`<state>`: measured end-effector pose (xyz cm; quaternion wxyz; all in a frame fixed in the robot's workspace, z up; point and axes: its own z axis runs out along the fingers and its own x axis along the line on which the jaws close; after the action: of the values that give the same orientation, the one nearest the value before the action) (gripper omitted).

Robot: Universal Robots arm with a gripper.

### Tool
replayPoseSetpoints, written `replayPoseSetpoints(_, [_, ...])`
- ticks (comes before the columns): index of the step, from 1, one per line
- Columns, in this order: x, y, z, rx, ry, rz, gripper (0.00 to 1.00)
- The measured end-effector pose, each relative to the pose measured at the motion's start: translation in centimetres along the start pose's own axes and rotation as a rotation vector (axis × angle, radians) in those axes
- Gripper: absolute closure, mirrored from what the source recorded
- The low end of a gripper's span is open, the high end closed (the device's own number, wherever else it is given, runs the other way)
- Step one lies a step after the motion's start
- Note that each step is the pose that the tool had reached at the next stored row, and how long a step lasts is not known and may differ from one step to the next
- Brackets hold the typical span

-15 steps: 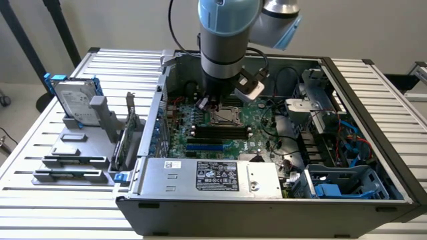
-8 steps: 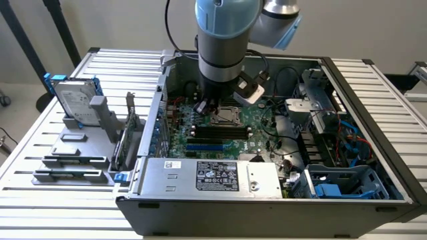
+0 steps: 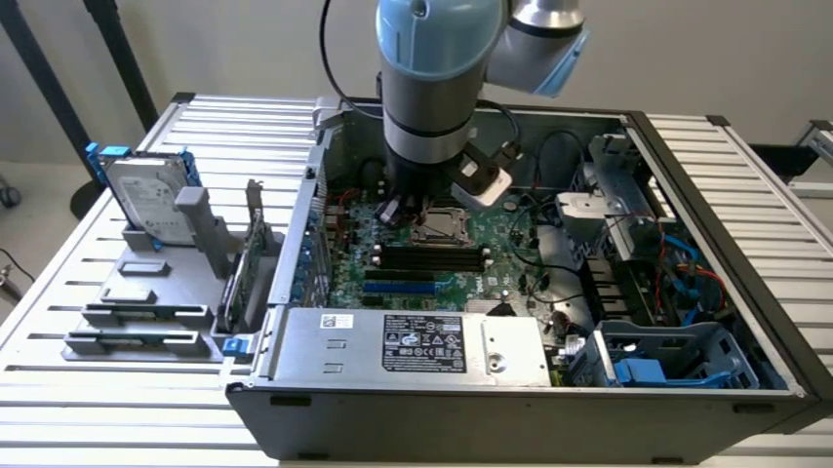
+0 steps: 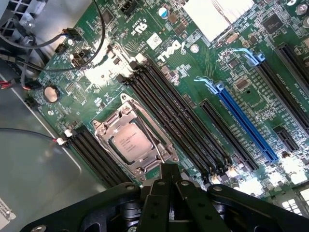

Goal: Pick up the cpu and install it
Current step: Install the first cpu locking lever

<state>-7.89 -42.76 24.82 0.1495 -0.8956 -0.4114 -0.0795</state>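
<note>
The cpu (image 4: 130,141), a small square chip with a shiny metal top, lies flat inside the metal socket frame (image 4: 159,155) on the green motherboard (image 4: 231,72). In the exterior view the cpu (image 3: 444,225) sits in the middle of the open computer case. My gripper (image 4: 169,170) is shut, with its black fingertips pressed together and nothing between them. It hovers just off one corner of the socket, apart from the chip. From outside, the gripper (image 3: 406,209) hangs under the arm, close above the board.
Black memory slots (image 4: 169,111) and a blue card slot (image 4: 244,121) flank the socket. Loose cables (image 4: 72,48) run near it. The case walls (image 3: 703,195) and the power supply (image 3: 416,341) hem the arm in. A hard drive (image 3: 147,200) stands in grey holder blocks (image 3: 143,322) outside.
</note>
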Motion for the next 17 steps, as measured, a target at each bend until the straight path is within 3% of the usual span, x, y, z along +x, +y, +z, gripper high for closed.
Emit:
replayPoseSetpoints(12, [-0.1, -0.61, 1.85, -0.0007, -0.0020, -0.002, 0.89])
replayPoseSetpoints(17, [0.0, -0.64, 1.70, -0.0017, -0.0055, -0.002, 0.89])
